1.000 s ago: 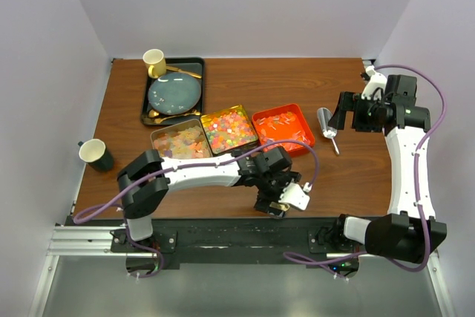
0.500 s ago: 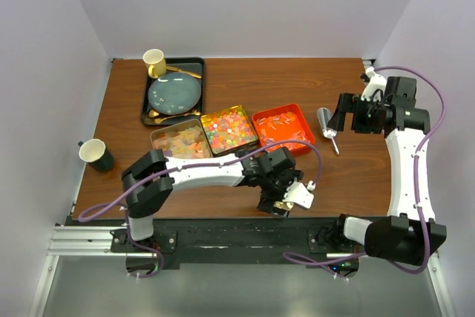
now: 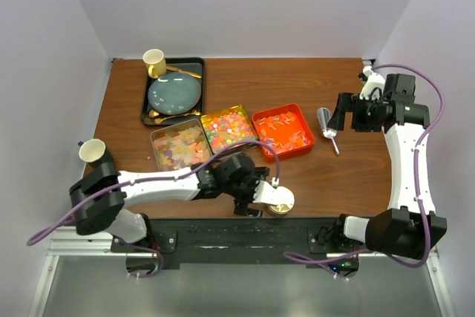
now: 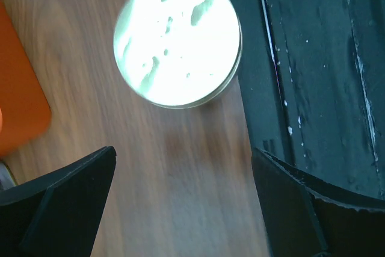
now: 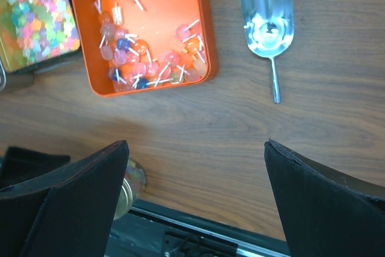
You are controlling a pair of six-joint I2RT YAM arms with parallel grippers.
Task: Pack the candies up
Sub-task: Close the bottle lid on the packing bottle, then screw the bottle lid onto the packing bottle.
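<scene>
The 2 hands gape wide and empty (left hand (image 4: 183,164) by the round gold-rimmed jar (image 4: 177,40)), so the right hand (image 5: 195,148) should clamp squarely onto the thin handle of the silver metal scoop (image 5: 266,22).

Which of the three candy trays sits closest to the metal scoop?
The orange tray, at the right end of the row; the scoop lies just beside it, not touching.

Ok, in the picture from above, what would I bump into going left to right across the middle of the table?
First the cup, then pastel candies, bright multicolour candies, orange tray, metal scoop.
</scene>
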